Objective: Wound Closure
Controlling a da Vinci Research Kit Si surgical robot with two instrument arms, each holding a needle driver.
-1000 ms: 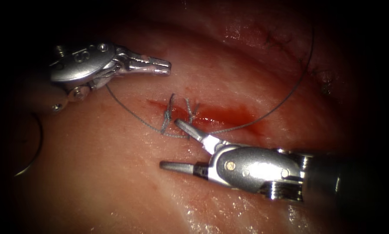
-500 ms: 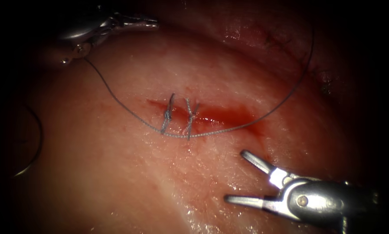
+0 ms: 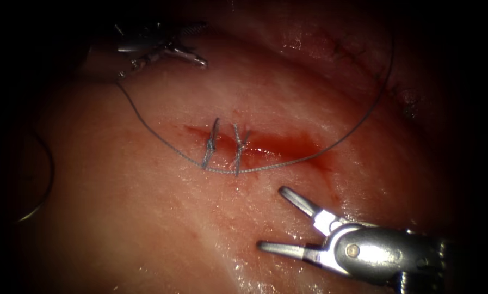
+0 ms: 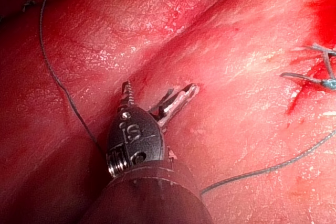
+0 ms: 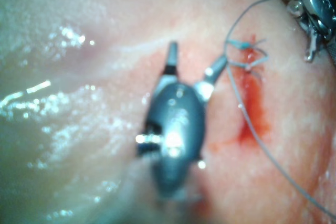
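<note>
The left tool [image 3: 192, 57] sits half lost in shadow at the upper left of the endoscope frame, its jaws parted in the left wrist view and empty — letters on its body look like "IS". At lower right, the right tool [image 3: 279, 220] is spread wide, gripping nothing. Thread [image 3: 156, 133] runs across the tissue [image 3: 146, 218] to two knots [image 3: 224, 147] on the cut [image 3: 276, 146]. The needle [image 3: 39, 185] — dim, part hidden — lies at far left, free of the tissue.
</note>
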